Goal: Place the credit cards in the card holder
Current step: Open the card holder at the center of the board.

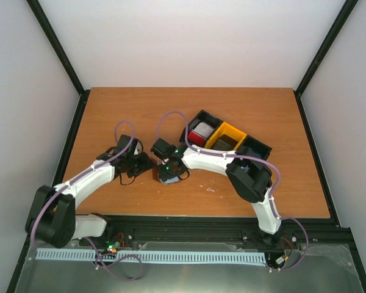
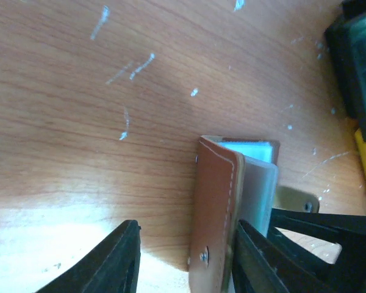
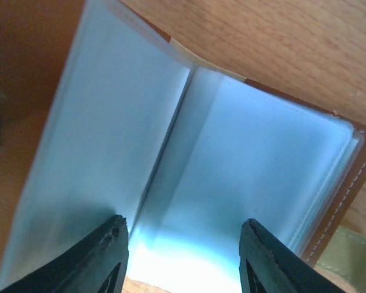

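1. Your card holder [image 1: 157, 173] sits on the table [image 1: 110, 110] at the centre of the top view, just below and left of the black-and-yellow tray [image 1: 260, 148]. It is spread open. The left wrist view shows its brown leather cover [image 2: 216, 195] up on edge, and the right wrist view is filled with its pale blue-grey sleeves [image 3: 262, 152].
2. Your left gripper [image 2: 186, 229] has its jaws apart. The cover stands between them, close against the finger at lower right of that frame and clear of the other, so nothing is pinched.
3. Your right gripper [image 3: 184, 223] is also spread, poised over the pale inside with nothing between the fingers.
4. The credit cards in view are in the tray: a red/white stack [image 1: 199, 132] and a dark grey stack [image 1: 230, 144]. You cannot tell whether any card already sits in a sleeve.
5. Expect the holder to be light and floppy, likely to fold shut or slide on the wood. Pin it by the free stitched edge of the cover, not the spine.
6. The cards should be stiff, thin and slick. Pinch one across its faces near a short edge.
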`<state>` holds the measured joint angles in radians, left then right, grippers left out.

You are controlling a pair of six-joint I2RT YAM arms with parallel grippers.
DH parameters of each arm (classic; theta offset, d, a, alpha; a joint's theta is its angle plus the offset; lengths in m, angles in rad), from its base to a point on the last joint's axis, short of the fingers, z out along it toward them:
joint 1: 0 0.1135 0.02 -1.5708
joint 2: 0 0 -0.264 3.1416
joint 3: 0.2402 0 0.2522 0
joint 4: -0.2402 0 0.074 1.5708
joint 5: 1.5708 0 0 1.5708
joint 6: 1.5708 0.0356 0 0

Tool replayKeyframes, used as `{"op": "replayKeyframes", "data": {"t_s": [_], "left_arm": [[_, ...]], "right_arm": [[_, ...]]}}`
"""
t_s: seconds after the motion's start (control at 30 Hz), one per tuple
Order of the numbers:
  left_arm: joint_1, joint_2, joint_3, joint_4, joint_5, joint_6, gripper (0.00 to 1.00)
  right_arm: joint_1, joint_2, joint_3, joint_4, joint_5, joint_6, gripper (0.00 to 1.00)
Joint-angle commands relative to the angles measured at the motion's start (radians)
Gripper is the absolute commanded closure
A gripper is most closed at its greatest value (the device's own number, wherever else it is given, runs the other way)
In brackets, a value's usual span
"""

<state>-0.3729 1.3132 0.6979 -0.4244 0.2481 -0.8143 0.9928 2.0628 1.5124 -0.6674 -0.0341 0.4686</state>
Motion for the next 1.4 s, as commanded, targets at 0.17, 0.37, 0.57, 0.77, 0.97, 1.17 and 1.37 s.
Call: {"op": "replayKeyframes", "data": {"t_s": [0.17, 0.37, 0.57, 0.77, 0.97, 1.17, 1.37], "left_arm": [[0.067, -0.217, -0.086, 0.013, -0.041, -0.132, 0.58], [0.098, -0.281, -0.106, 0.037, 0.010, -0.126, 0.58], [0.108, -0.299, -0.147, 0.140, 0.169, -0.113, 0.61], [0.149, -0.335, -0.229, 0.206, 0.231, -0.189, 0.69], [0.149, -0.383, -0.250, 0.249, 0.282, -0.159, 0.71], [0.149, -0.335, -0.312, 0.255, 0.297, -0.143, 0.80], [0.149, -0.250, -0.304, 0.351, 0.272, -0.145, 0.84]], "right_arm": [[0.022, 0.053, 0.017, 0.004, 0.050, -0.053, 0.29], [0.029, 0.019, 0.040, -0.004, 0.092, -0.050, 0.21], [0.044, 0.100, 0.076, -0.061, 0.162, -0.063, 0.16], [0.050, 0.092, 0.002, 0.016, 0.184, -0.067, 0.06], [0.051, 0.119, 0.010, 0.007, 0.177, -0.063, 0.00], [0.049, 0.129, -0.007, 0.008, 0.175, -0.049, 0.01], [0.049, 0.120, -0.035, 0.033, 0.159, -0.054, 0.03]]}}
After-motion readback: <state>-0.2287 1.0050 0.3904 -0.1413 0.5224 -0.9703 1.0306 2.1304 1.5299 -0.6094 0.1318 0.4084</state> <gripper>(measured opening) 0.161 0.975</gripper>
